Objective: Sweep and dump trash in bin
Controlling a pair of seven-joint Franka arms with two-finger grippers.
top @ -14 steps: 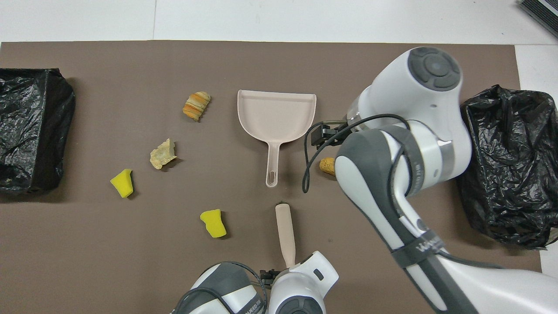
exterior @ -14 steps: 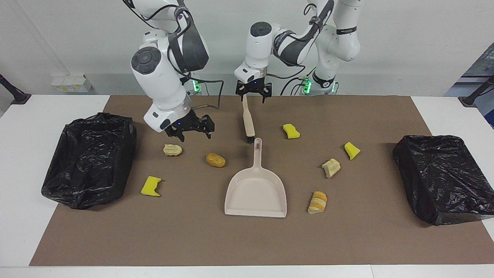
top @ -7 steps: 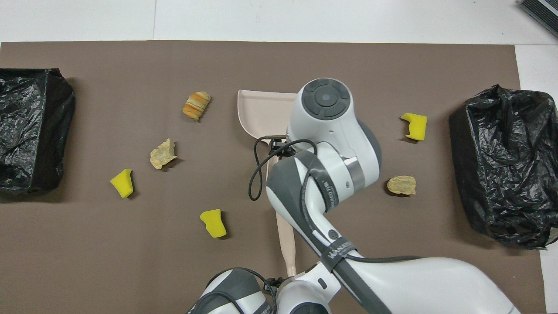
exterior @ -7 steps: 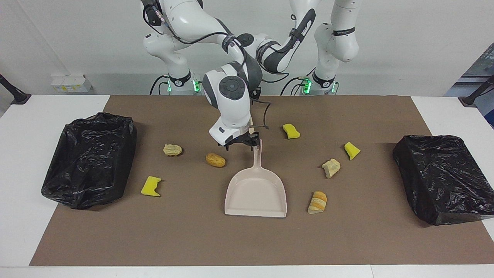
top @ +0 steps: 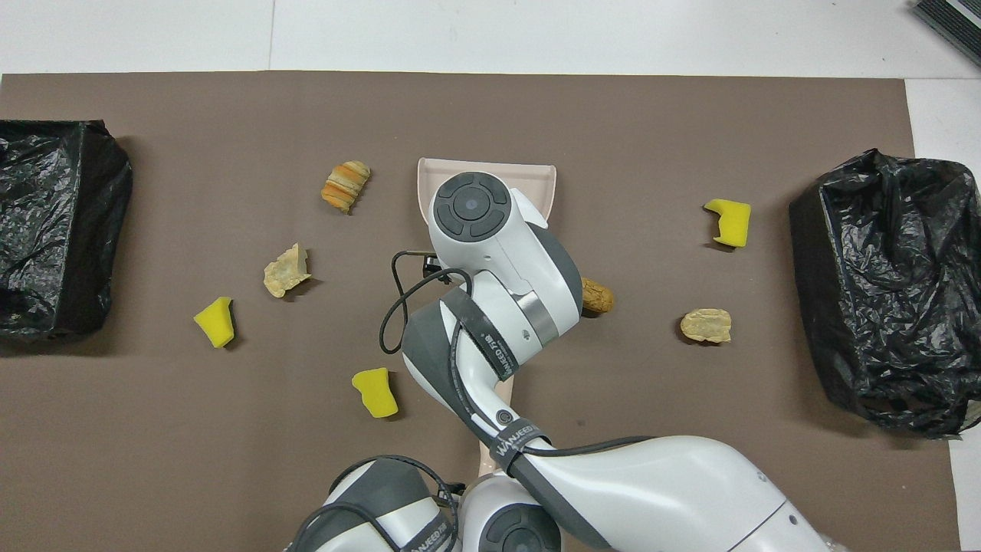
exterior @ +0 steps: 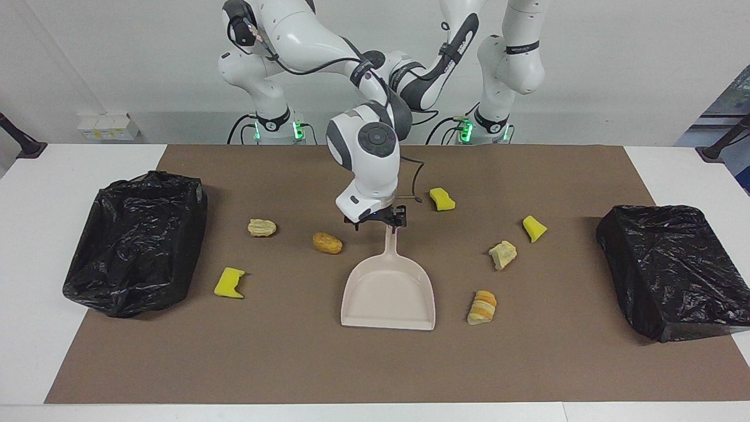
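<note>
- Right gripper (exterior: 379, 221), facing view: it sits low over the robot-side end of the dustpan (exterior: 388, 296) handle. Its fingers are apart, one on each side of the handle, not yet clamped.
- The pan's long axis runs straight toward and away from the robots, with the handle nearer to them and the open mouth farther off. I judge the grip needs only a squeeze in place, with no turning of the wrist.
- All seven pieces of trash lie loose on the brown mat (exterior: 375, 369), none in the pan. Toward the right arm's end are a tan scrap (exterior: 262, 227), a brown one (exterior: 327, 242) and a yellow chunk (exterior: 229, 282). Toward the left arm's end are two yellow chunks (exterior: 442, 199) (exterior: 534, 228), a tan piece (exterior: 503, 254) and a striped bread piece (exterior: 483, 306).
- One black-bagged bin (exterior: 137, 240) stands at each end of the mat; the second (exterior: 674, 269) is at the left arm's end.
- The right arm hides the left gripper in this view.
- Overhead view: the right arm's wrist covers the pan's handle and most of its tray, so only the rim (top: 540, 175) farthest from the robots shows.
- The hand brush (top: 485, 460) shows as a beige sliver of handle in line with the pan, running under the left arm's wrist.
- The left gripper itself is hidden but closed. I judge it closed on that handle, though the contact cannot be seen.
- The brown scrap (top: 596, 295) lies just beside the pan's handle.
</note>
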